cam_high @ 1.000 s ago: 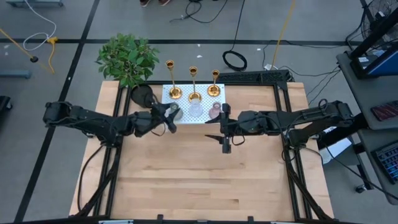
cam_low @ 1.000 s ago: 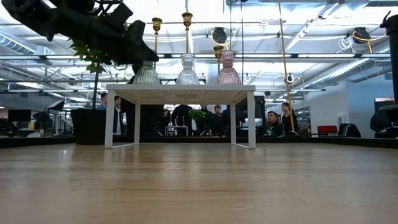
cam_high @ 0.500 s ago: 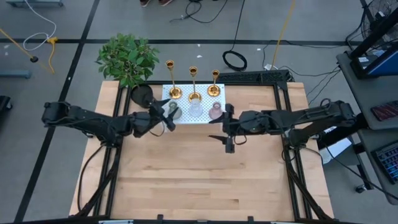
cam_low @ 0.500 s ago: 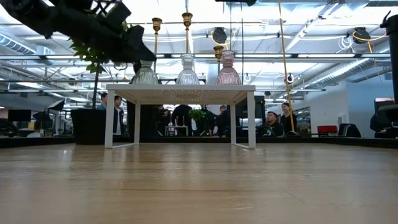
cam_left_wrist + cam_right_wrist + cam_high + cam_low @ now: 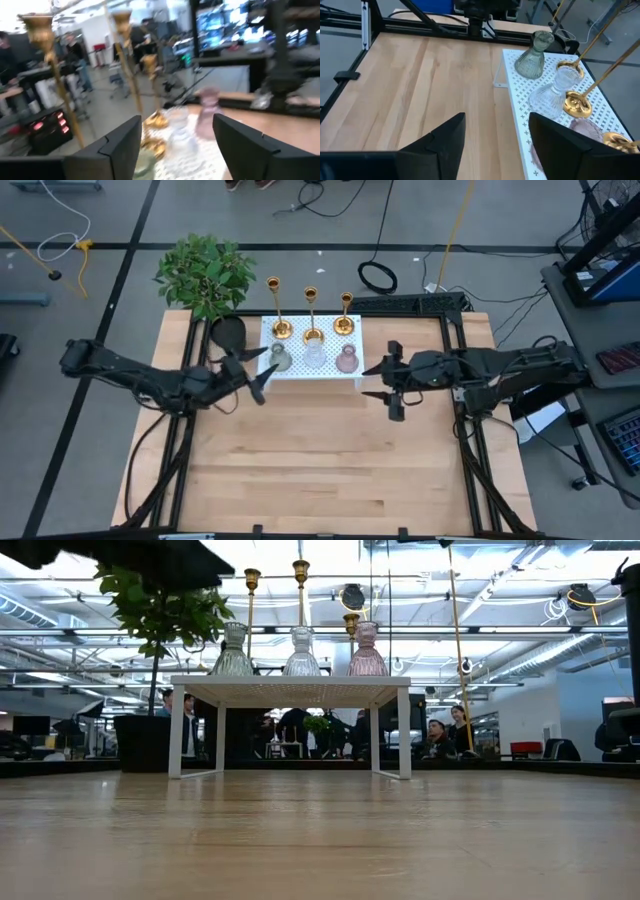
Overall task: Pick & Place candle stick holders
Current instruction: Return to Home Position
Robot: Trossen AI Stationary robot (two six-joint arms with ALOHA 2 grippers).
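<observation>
A white perforated stand sits at the table's far middle. On it stand three gold candlesticks in the back row. In front of them are an olive-green glass holder, a clear one and a pink one, each resting on its base. The low view shows the olive, clear and pink holders on the stand. My left gripper is open and empty, just left of the stand. My right gripper is open and empty, just right of the stand.
A leafy plant in a dark pot stands at the table's far left corner, beside the stand. Bare wooden table spreads in front of the stand. People sit in the room beyond the table.
My left gripper has drawn back from the olive-green holder toward the table's left edge, and the holder stays standing on the stand. My right gripper has moved away from the stand toward the table's right edge.
</observation>
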